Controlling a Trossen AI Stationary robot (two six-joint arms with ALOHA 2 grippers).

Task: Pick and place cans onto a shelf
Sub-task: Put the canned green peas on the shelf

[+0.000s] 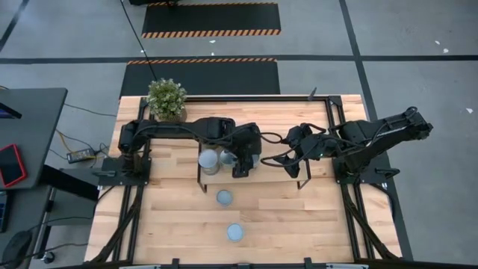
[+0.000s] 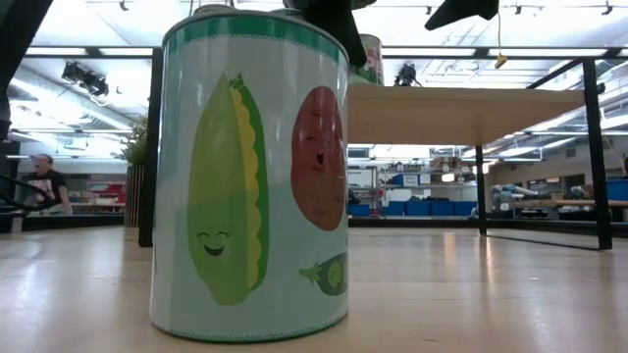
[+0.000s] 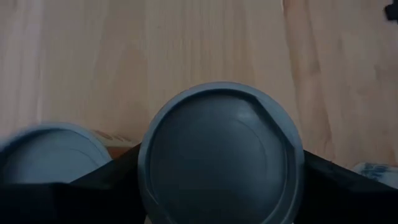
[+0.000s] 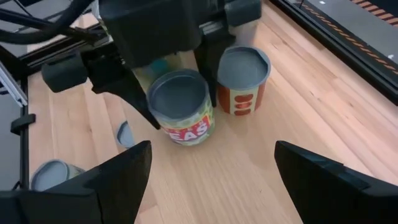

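Observation:
My left gripper [image 4: 171, 84] is part open around a can with a grey top and a green label [image 4: 181, 109], over the light-wood shelf [image 4: 298, 112]. In the left wrist view that can's top [image 3: 221, 155] fills the space between the fingers. A second can with a red-printed label [image 4: 242, 81] stands upright on the shelf close beside it. In the high view the two cans [image 1: 226, 158] [image 1: 209, 160] show side by side under the left arm. My right gripper [image 4: 211, 180] hovers open to the right of them, with nothing between its fingers. My left gripper has the can's side wall just below the top rim [image 4: 155, 115] between its two fingers [image 4: 134, 99], one on each side. The fingers slant down from the table's left. The can stays upright. I cannot tell whether its bottom rests on the shelf.
Two more cans stand on the tabletop toward the near edge [image 1: 223, 197] [image 1: 234, 232]; one of them [image 2: 250, 176] fills the low view. A potted plant [image 1: 166, 99] stands at the far left. The shelf's black legs [image 2: 481, 186] rise from the table.

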